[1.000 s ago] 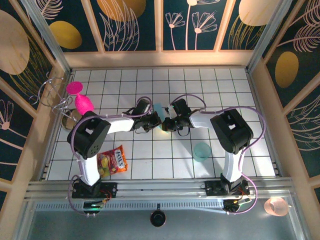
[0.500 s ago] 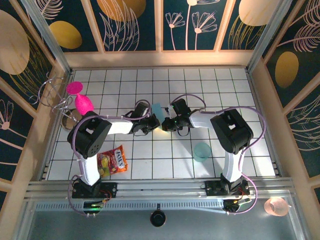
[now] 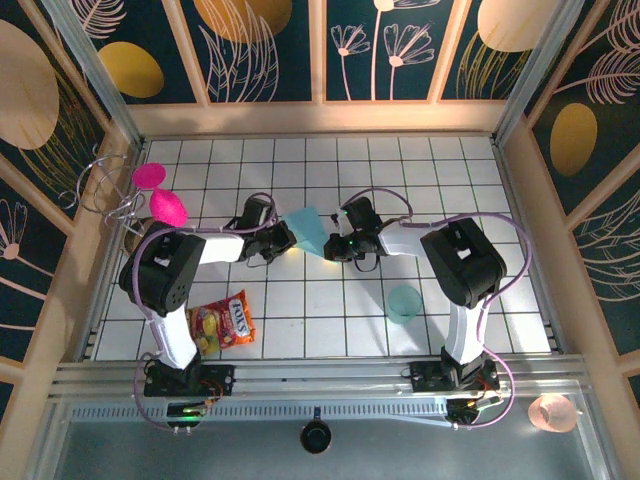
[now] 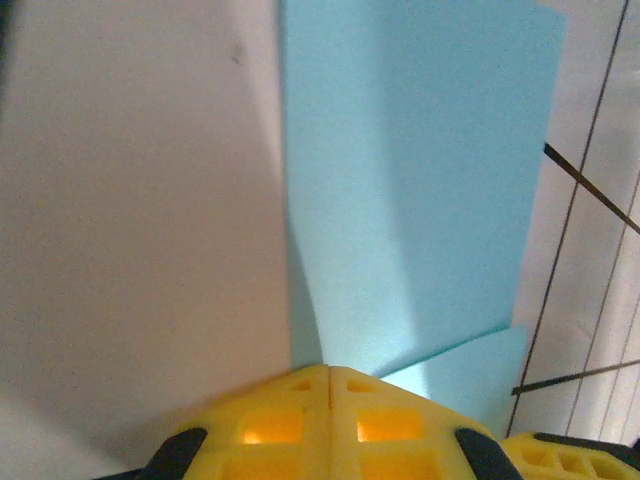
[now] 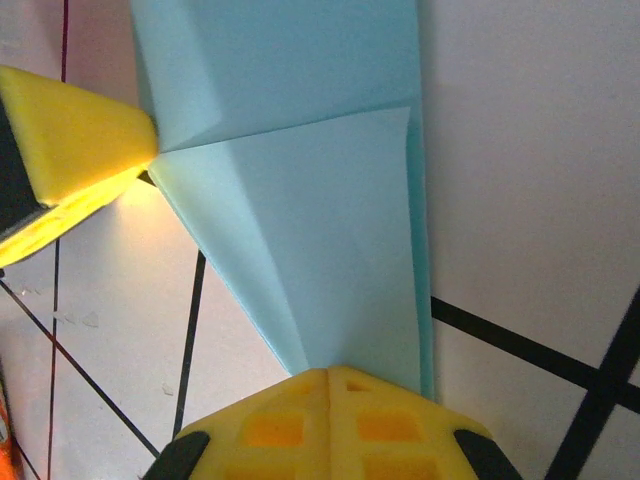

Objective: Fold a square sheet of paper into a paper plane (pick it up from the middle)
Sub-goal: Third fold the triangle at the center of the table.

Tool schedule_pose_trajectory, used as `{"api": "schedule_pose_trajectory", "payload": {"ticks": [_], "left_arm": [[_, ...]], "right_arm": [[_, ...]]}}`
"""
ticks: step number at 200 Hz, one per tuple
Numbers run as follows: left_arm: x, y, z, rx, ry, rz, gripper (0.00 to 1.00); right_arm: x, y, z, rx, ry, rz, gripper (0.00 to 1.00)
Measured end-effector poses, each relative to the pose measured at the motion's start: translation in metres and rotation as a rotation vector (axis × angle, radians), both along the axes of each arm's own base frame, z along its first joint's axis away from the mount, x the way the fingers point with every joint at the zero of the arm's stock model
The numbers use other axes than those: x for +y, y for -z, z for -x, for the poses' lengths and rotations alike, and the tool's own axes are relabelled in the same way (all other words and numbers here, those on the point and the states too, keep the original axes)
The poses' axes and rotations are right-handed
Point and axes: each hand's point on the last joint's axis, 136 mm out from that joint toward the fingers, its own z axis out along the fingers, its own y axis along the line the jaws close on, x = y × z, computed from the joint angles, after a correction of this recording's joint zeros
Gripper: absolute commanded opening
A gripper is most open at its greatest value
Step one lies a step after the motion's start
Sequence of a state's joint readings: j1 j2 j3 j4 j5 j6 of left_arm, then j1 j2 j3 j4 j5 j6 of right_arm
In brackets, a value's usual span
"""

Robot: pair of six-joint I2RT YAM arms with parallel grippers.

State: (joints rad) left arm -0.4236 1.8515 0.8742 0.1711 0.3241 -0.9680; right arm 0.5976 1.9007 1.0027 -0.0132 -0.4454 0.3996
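Both grippers pinched shut on the blue paper, mid-frame

Top view: blue paper [image 3: 309, 228] is just above frame centre, btw left gripper [image 3: 284, 241] and right gripper [image 3: 334, 246], but the grip's too small to read there. The wrist cams sort it out: yellow fingers [image 4: 280, 420] closed tight on the paper's edge at bottom centre in each (right wrist also shows the folds/creases, w/ the left gripper pinching it at upper left). Top view adds a teal cup [image 3: 404, 302] lower right and a snack bag [image 3: 225, 322] lower left.
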Motion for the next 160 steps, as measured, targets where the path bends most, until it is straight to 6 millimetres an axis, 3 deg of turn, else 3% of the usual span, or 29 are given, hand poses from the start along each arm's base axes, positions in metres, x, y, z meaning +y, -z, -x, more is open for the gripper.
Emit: {"api": "schedule_pose_trajectory", "payload": {"ticks": [38,57,94,109,160], "left_arm": [[0.027,-0.004,-0.010,-0.007,-0.063,-0.069,0.06],[0.031,-0.017,-0.015,-0.033,-0.082,-0.061,0.12],[0.022,-0.052,-0.015,-0.099,-0.087,0.024,0.23],[0.015,-0.059,-0.011,-0.109,-0.091,0.068,0.29],[-0.017,-0.050,0.012,-0.048,-0.061,0.163,0.35]], "right_arm": [[0.003,-0.004,-0.001,0.019,0.030,-0.033,0.00],[0.008,-0.015,-0.004,0.012,0.041,-0.069,0.07],[0.019,-0.064,-0.018,-0.096,0.048,-0.180,0.29],[0.021,-0.080,-0.024,-0.144,0.053,-0.213,0.30],[0.011,-0.070,-0.034,-0.128,0.102,-0.210,0.28]]}}
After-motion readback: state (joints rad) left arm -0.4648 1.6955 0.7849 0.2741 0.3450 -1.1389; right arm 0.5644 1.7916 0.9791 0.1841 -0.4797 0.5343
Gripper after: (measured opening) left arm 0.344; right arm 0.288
